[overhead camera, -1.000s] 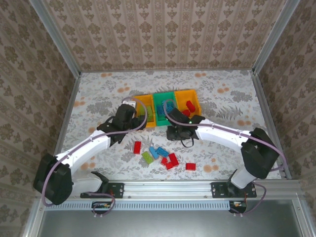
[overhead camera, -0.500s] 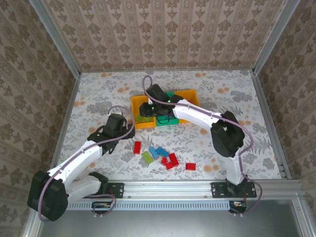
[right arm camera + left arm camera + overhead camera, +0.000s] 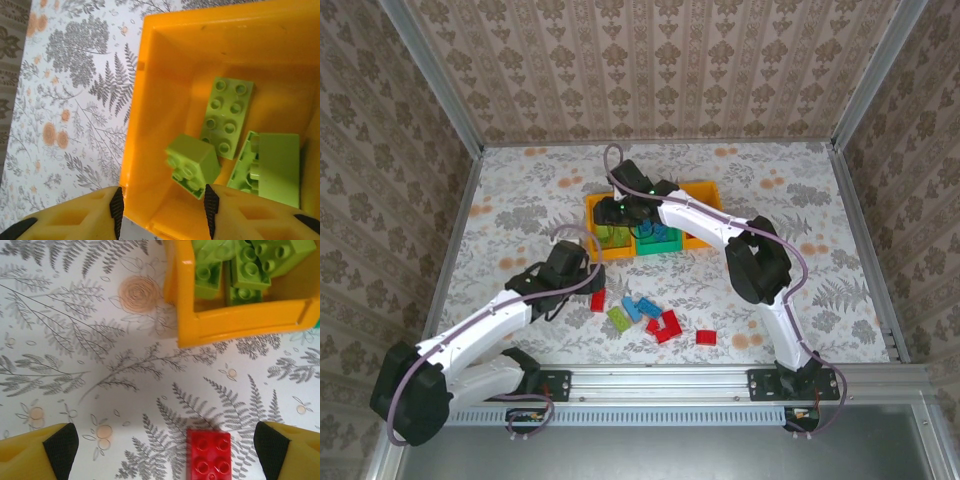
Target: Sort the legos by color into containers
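Note:
Three containers stand in a row: a left orange bin [image 3: 600, 246], a green bin [image 3: 658, 240] and a right orange bin [image 3: 705, 193]. My right gripper [image 3: 616, 213] [image 3: 163, 212] hangs open over the left orange bin [image 3: 150, 100]. A small lime lego [image 3: 192, 162] is tilted and loose between its pads, above other lime legos [image 3: 227, 115]. My left gripper [image 3: 586, 290] [image 3: 165, 450] is open well above the table, a red lego [image 3: 208, 452] [image 3: 598, 299] lying below, in view between its fingers, nearer the right one. Loose green [image 3: 618, 318], blue [image 3: 642, 306] and red legos [image 3: 666, 325] lie in front.
Another red lego [image 3: 706, 337] lies apart at the front right. The left orange bin's near corner [image 3: 200, 325] is close ahead of my left gripper. Papered walls and metal rails [image 3: 460, 200] close the table on three sides.
My right gripper swung from the table's middle to over the left orange bin and opened, freeing the lime lego. My left gripper drew back from that bin to the red lego.

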`<state>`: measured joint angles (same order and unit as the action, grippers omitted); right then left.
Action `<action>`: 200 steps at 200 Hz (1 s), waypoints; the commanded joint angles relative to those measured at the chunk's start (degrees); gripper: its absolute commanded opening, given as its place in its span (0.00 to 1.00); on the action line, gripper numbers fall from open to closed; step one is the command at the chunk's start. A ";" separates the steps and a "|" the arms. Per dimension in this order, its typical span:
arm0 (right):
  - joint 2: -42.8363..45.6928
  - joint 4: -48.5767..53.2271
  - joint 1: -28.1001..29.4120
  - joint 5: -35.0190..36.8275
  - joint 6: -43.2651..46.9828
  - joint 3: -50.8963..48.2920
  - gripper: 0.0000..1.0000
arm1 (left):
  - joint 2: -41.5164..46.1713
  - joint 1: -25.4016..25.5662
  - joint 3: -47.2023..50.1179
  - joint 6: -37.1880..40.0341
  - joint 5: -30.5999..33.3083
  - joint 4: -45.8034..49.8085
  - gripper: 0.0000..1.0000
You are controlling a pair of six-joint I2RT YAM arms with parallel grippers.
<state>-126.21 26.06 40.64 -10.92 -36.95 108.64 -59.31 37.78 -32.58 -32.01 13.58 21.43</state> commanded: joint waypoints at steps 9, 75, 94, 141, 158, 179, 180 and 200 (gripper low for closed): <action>-1.75 1.97 -0.19 -1.38 -0.84 2.76 0.58 | -0.82 2.40 1.35 -3.98 1.41 1.07 0.94; 6.78 -1.88 -0.28 0.84 0.51 -6.06 0.75 | -3.66 8.87 1.64 -6.21 1.55 1.73 0.89; 11.60 -3.76 -1.01 2.35 0.55 -12.02 0.77 | -5.44 10.28 2.07 -7.21 0.56 1.10 0.87; 22.23 -6.21 -4.35 4.78 0.71 -26.68 0.78 | -11.53 10.57 2.81 -8.64 -0.61 -1.83 0.84; 26.19 -6.39 -5.60 6.02 0.75 -31.85 0.79 | -12.77 10.41 2.77 -8.68 0.24 -2.31 0.78; 31.50 -6.63 -7.16 7.33 0.54 -38.12 0.80 | -14.10 10.03 2.78 -8.68 0.43 -3.10 0.75; 31.75 -6.68 -7.25 7.41 0.55 -38.44 0.80 | -14.18 9.99 2.78 -8.64 0.37 -3.12 0.75; 37.16 -6.94 -8.42 9.15 0.96 -43.73 0.82 | -15.44 9.63 2.78 -8.35 -0.30 -3.83 0.74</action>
<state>-95.39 19.68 33.19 -5.19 -37.23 69.95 -73.30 47.92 -30.02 -39.48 13.34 18.94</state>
